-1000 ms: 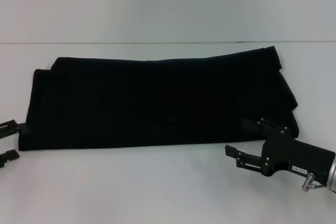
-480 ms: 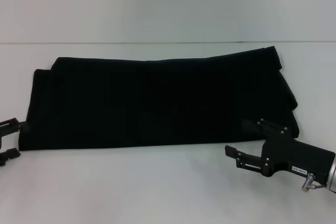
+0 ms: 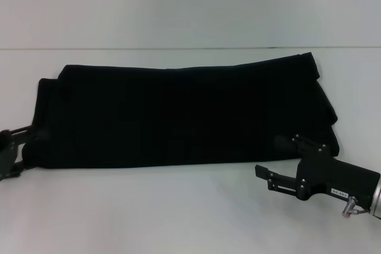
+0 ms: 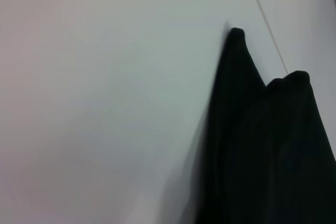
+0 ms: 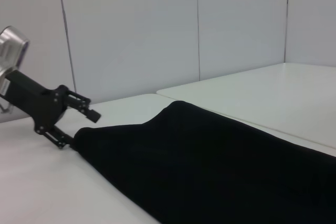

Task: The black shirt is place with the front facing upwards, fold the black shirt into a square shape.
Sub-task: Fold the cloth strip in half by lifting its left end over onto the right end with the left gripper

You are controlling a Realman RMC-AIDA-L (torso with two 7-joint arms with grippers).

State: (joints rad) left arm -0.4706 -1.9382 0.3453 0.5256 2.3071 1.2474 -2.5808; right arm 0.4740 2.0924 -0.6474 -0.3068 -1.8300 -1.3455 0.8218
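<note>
Left claw (image 3: pixel 16 150) now inward, spread around one black shirt's (image 3: pixel 178 114) corner; right claw (image 3: pixel 280 162) agape, empty.

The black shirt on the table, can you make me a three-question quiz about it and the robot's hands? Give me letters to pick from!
1. Where is the left gripper?
A. At the shirt's near left corner
B. Above the shirt's middle
C. Beside the right gripper

2. How many shirts lie on the table?
A. One
B. Two
C. Three

3. What shape is the shirt in?
A. Spread flat with both sleeves out
B. Folded into a long band
C. Rolled into a ball

Answers:
1. A: in the head view the left gripper sits at the near left corner of the black shirt, far from the right gripper, which waits at the near right corner.
2. A: only one black cloth lies on the white table.
3. B: it stretches across as a long band with layered edges at its ends, no sleeves sticking out.
</note>
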